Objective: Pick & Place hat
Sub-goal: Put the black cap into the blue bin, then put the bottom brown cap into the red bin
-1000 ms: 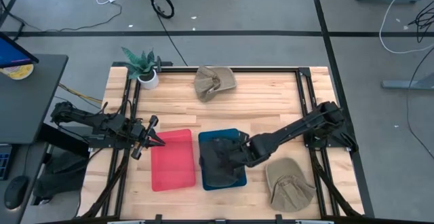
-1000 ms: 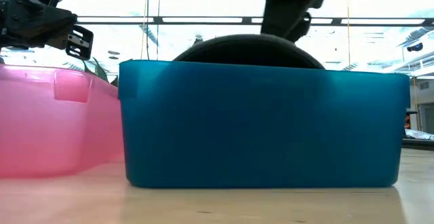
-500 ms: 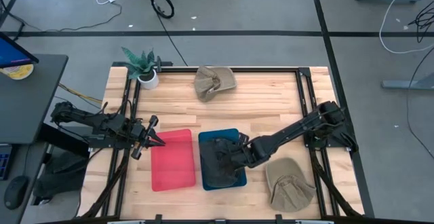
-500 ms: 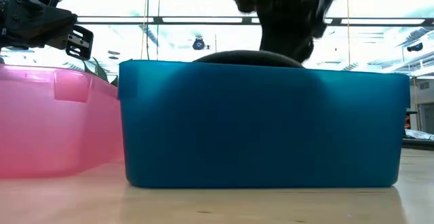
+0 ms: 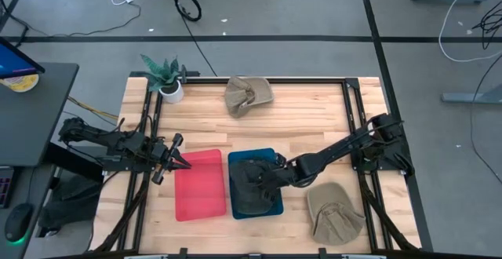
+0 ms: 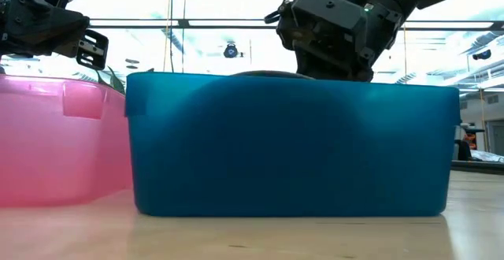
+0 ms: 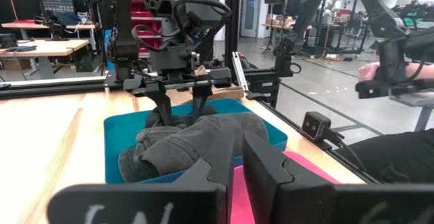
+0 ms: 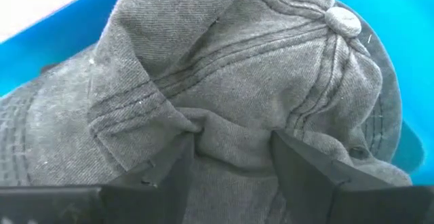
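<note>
High view, right arm [image 5: 276, 174] over blue bin [image 5: 233, 206]

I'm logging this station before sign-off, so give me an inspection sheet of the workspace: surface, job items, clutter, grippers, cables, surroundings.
Surface: wooden table, no spills seen.
Job's things: grey hat lies in the blue bin; red bin beside it holds nothing seen; two tan hats on the table, one at the far edge, one at the near right.
Clutter: potted plant at the far left corner.
Grippers: right gripper open, fingers either side of a fold in the grey hat; left gripper shut, waiting at the red bin's left edge.
Cables: black and white cables on the floor beyond the table.
Surroundings: desk with a mouse to the left; workshop benches behind.
</note>
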{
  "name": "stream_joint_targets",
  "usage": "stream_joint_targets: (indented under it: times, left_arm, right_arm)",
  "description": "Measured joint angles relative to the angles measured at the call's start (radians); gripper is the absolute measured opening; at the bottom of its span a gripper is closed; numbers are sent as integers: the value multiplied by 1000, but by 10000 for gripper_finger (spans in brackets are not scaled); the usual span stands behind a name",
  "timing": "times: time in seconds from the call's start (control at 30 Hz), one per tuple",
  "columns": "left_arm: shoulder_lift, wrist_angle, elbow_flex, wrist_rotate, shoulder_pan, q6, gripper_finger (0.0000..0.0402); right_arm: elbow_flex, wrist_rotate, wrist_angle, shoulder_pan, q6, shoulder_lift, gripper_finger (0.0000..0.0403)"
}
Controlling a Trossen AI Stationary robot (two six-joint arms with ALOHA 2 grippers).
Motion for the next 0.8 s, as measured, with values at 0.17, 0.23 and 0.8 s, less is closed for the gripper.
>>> stream_joint_targets:
  times: [0.17,0.23,0.8]
  left_arm:
    - [0,0,0,0,0,0,34]
    - [0,0,0,0,0,0,34]
    - [0,1,0,0,0,0,34]
  right_arm:
    - [-10,3,38,16,-9,-68,205]
    - [-11,3,16,24,-4,-116,205]
    - [-7,182,5,152,8,-307,205]
